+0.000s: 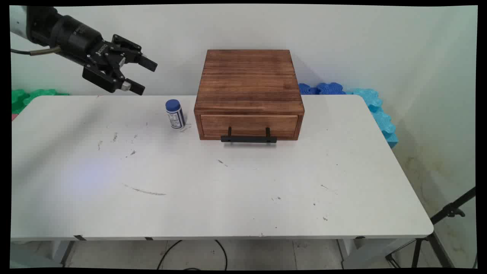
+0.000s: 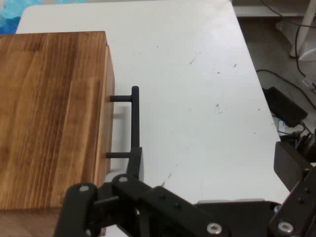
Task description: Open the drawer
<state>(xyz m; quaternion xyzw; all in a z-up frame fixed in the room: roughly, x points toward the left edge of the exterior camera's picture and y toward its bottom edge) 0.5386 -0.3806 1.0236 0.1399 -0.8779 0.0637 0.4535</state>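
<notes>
The white table (image 1: 243,190) takes up most of the main view, scuffed here and there with dark marks. Toward its far edge sits a wooden drawer box (image 1: 248,80) with the drawer front facing the camera and looking pushed in flush.

The gripper (image 1: 145,77) hangs in the air at the upper left, well above the tabletop and off to the left of the box. Its two fingers are spread apart with nothing between them, and it isn't touching anything. It points roughly toward the box.

Next down in size is the black bar handle (image 1: 249,139) on the drawer front, standing off on two short posts. Smallest is a little blue-capped bottle (image 1: 175,114), upright just beside the box's left front corner. That's the nearest thing to the gripper (near, but clearly apart and lower).

The main view gives the gripper's height and the bottle, plus green foam mats (image 1: 30,97) and blue foam mats (image 1: 365,102) behind the table. The hand view looks down the box's top and shows the clear gap between handle and drawer front, plus cables on the floor (image 2: 289,106). Its black linkage covers the spot where the bottle would be, so I can't make it out there.
</notes>
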